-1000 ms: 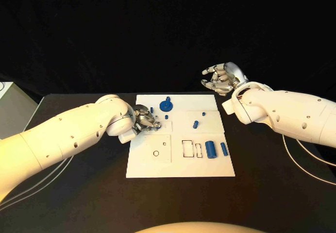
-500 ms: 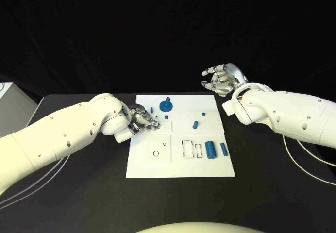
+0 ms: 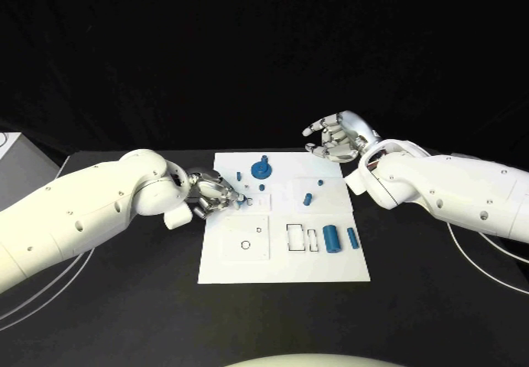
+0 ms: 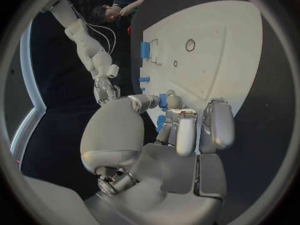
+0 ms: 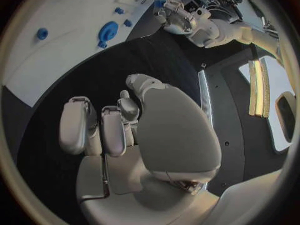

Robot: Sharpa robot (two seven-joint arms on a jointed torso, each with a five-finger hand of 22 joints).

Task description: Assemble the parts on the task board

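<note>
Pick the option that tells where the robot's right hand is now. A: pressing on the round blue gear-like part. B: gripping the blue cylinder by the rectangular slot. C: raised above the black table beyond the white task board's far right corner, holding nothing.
C: the right hand hangs with curled fingers holding nothing, beyond the far right corner of the white task board, apart from the round blue gear-like part and the blue cylinder.

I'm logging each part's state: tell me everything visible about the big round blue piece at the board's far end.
The round blue part looks like matte plastic: a disc with a small tab jutting from its far edge. It lies on the white task board near the far edge, small blue parts beside it. Neither hand touches it; the left hand is nearest.
</note>
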